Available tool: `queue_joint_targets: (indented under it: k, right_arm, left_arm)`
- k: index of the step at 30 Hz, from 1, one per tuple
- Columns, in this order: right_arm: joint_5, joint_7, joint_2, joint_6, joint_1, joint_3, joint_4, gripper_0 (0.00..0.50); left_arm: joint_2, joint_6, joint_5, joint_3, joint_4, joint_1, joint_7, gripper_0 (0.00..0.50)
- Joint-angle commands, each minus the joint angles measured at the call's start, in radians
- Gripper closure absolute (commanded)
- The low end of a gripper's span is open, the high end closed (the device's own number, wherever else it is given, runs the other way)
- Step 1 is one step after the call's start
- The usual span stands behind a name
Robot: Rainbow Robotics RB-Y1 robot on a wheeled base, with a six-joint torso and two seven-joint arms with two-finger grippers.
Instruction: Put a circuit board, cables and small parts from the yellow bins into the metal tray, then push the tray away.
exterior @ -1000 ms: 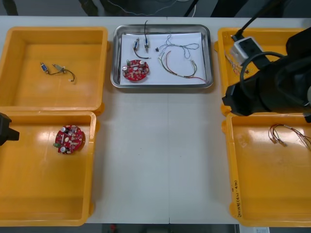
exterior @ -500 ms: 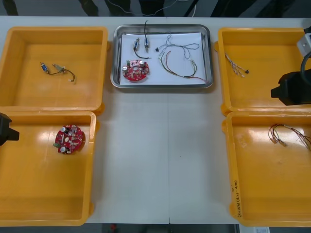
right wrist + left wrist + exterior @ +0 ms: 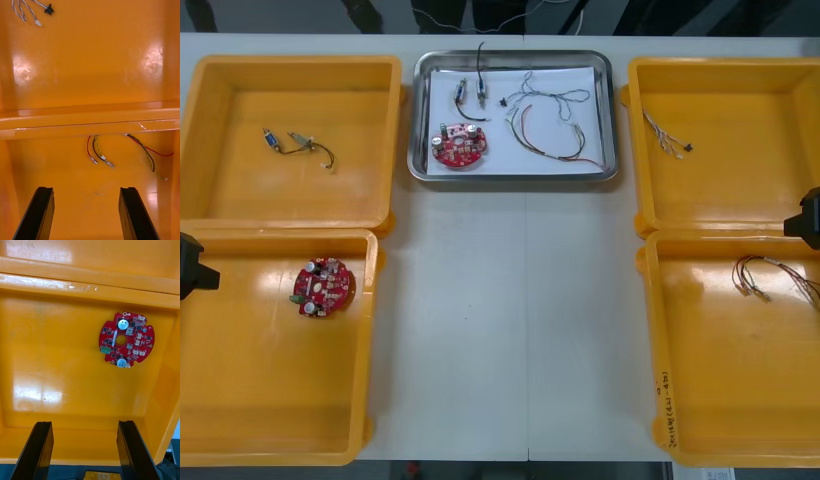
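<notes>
The metal tray, white inside, lies at the table's far middle. It holds a red circuit board, two small metal parts and thin cables. My right gripper hangs open over the near right bin, short of a red and yellow cable; a blue and white cable lies in the bin beyond. My right arm shows at the right edge. My left gripper is open over the near left bin, with a second red board ahead of its fingers.
Two yellow bins stand on each side. The far left bin holds small metal parts; the near left bin holds the board. The far right bin and the near right bin hold cables. My left arm waits at the left edge.
My right arm has drawn back to the right, off the far right bin, to the table's right edge. The left arm and the tray's contents have not moved.
</notes>
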Motion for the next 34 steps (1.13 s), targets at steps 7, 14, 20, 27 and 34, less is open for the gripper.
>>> queue_joint_targets:
  k: [7, 14, 20, 27, 34]
  right_arm:
    - [-0.039, 0.015, -0.032, 0.003, 0.009, -0.041, 0.076, 0.000]
    - [-0.042, 0.020, -0.034, 0.003, 0.009, -0.041, 0.076, 0.000]
    - [-0.047, 0.021, -0.034, 0.003, 0.010, -0.041, 0.076, 0.000]
    - [-0.052, 0.023, -0.034, 0.003, 0.012, -0.039, 0.075, 0.000]
    - [-0.052, 0.023, -0.034, 0.003, 0.012, -0.039, 0.075, 0.000]
  left_arm:
    - [0.042, 0.007, -0.004, 0.026, -0.024, 0.016, -0.062, 0.000]
    - [0.042, 0.007, -0.004, 0.026, -0.024, 0.016, -0.062, 0.000]
    - [0.042, 0.007, -0.004, 0.026, -0.024, 0.016, -0.062, 0.000]
    - [0.042, 0.007, -0.004, 0.026, -0.024, 0.016, -0.062, 0.000]
    - [0.042, 0.007, -0.004, 0.026, -0.024, 0.016, -0.062, 0.000]
